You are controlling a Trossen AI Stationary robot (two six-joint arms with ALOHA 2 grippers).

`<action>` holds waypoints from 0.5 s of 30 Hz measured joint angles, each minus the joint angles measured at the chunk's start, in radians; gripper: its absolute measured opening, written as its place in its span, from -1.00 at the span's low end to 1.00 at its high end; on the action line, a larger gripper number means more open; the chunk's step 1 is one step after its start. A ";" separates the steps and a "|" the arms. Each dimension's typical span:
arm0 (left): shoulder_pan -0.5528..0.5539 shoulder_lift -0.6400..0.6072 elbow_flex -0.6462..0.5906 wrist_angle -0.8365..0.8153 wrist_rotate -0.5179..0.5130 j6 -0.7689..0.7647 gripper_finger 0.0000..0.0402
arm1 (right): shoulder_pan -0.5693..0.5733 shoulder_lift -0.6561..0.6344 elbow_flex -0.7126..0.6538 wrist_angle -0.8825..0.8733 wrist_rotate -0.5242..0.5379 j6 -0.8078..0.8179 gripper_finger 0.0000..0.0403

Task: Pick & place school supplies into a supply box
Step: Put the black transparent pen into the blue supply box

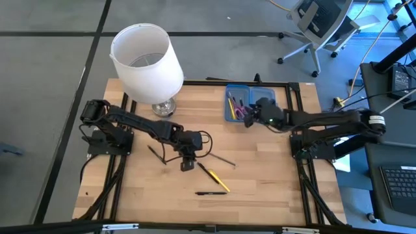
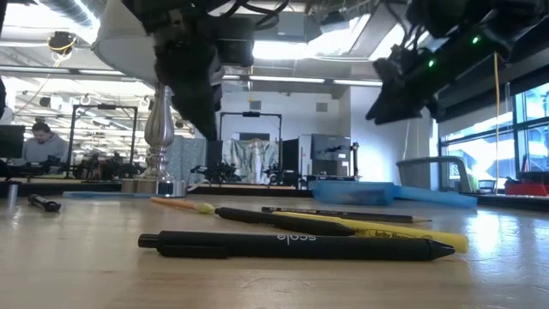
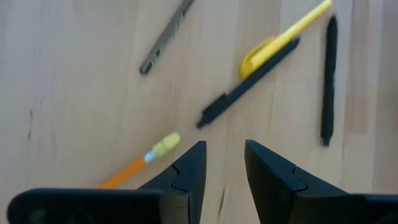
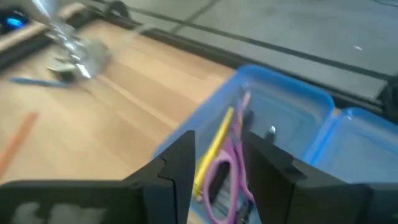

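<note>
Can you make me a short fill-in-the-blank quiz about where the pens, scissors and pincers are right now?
1. The pink-handled scissors lie inside the blue ____.
2. The right pincer hangs over the case with its fingers ____.
3. The left pincer is above loose pens lying on the wooden ____.
4. The white lampshade stands at the table's far ____ corner.

Missing words: case; open; table; left
</note>
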 joint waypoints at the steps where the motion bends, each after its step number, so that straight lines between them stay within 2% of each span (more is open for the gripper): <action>1: -0.006 0.000 0.000 -0.018 -0.004 0.011 -0.49 | 0.000 -0.021 0.000 0.003 -0.022 -0.010 -0.33; 4: -0.031 0.000 0.000 -0.081 -0.041 0.106 -0.49 | 0.000 -0.062 0.000 0.002 -0.070 -0.013 -0.33; 10: -0.066 0.002 0.000 -0.118 -0.198 0.277 -0.49 | 0.000 -0.064 0.000 -0.001 -0.127 -0.008 -0.33; 15: -0.050 0.005 -0.001 -0.050 -0.191 0.342 -0.49 | 0.001 -0.055 0.000 -0.001 -0.195 -0.007 -0.33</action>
